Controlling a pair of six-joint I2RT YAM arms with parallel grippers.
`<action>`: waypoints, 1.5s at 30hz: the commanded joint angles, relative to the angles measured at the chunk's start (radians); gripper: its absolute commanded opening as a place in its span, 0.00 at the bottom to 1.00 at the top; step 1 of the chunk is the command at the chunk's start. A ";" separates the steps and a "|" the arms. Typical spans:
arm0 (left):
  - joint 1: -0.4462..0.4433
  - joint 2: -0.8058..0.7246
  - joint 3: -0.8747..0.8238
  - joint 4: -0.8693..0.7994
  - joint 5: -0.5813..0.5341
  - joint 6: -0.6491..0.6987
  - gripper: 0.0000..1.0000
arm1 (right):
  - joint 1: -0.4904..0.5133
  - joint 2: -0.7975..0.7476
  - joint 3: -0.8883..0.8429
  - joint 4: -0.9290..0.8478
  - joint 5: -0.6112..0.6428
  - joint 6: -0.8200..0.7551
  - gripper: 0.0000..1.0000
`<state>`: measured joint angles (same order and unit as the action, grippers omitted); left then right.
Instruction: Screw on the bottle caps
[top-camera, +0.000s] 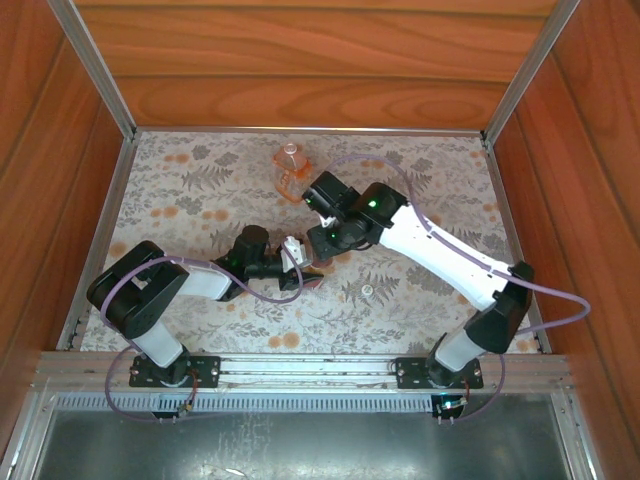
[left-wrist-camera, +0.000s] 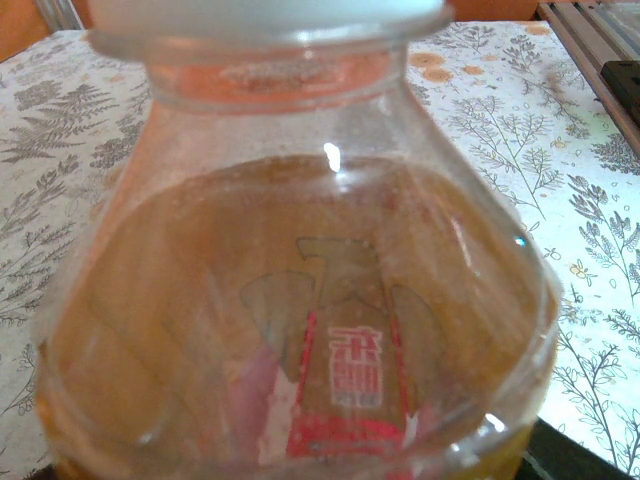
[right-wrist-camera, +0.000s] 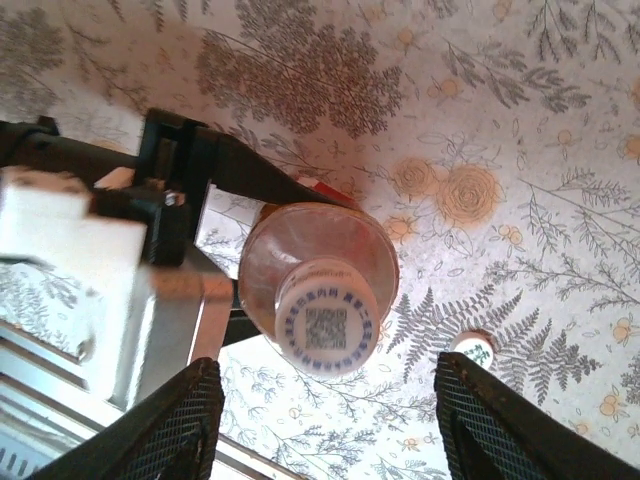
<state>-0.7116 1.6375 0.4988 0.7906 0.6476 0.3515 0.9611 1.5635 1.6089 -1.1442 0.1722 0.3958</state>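
Observation:
A round clear bottle (right-wrist-camera: 300, 240) of orange-amber liquid stands upright, and my left gripper (top-camera: 293, 268) is shut on its body; its black fingers (right-wrist-camera: 235, 170) clasp it from the left. A whitish cap (right-wrist-camera: 327, 318) printed with a square code sits on this bottle's neck and is the white rim (left-wrist-camera: 270, 15) above the bottle (left-wrist-camera: 300, 330) in the left wrist view. My right gripper (right-wrist-camera: 325, 420) hovers straight above that cap, open, its mesh fingertips (right-wrist-camera: 170, 420) wide apart and clear of it. A second, loose cap (right-wrist-camera: 475, 347) lies on the cloth (top-camera: 368, 291). The other bottle (top-camera: 290, 165) stands at the back.
A floral cloth (top-camera: 180, 200) covers the table, with wooden walls on three sides and a metal rail (top-camera: 300, 365) along the near edge. My right arm (top-camera: 440, 255) reaches in diagonally from the right.

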 joint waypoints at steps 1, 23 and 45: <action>-0.004 0.020 -0.004 -0.081 -0.024 0.020 0.56 | -0.019 -0.067 -0.026 0.031 -0.035 -0.095 0.63; -0.004 -0.002 -0.028 -0.082 0.019 0.104 0.56 | -0.153 -0.086 -0.068 -0.017 -0.375 -1.323 0.60; -0.004 -0.008 -0.029 -0.082 0.014 0.101 0.56 | -0.154 0.146 0.099 -0.137 -0.366 -1.363 0.44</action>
<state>-0.7120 1.6299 0.4915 0.7849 0.6769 0.4313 0.8093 1.6974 1.6897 -1.2446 -0.1696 -0.9340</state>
